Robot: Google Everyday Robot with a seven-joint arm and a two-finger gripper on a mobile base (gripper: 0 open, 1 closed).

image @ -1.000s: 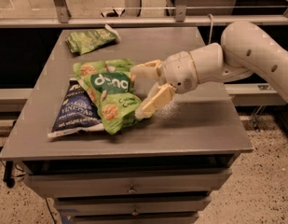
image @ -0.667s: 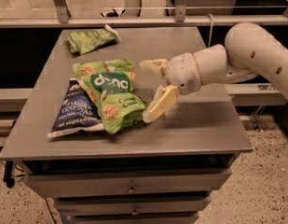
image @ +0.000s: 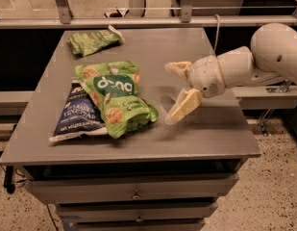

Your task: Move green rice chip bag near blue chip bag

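The green rice chip bag (image: 115,96) lies on the grey table (image: 196,138), puffy, with a dark green logo patch and chip pictures. It rests against and partly over the right edge of the blue chip bag (image: 77,112), which lies flat to its left. My gripper (image: 170,93) is open and empty, hovering just right of the green bag, apart from it. Its cream fingers (image: 183,107) are spread wide, one up and one down.
A smaller flat green bag with a white corner (image: 93,40) lies at the table's far left. A railing runs behind the table. Drawers sit below the front edge. My white arm (image: 263,61) reaches in from the right.
My gripper has let go of the green bag and drawn back to the right, away from it. The bags have stayed in place.
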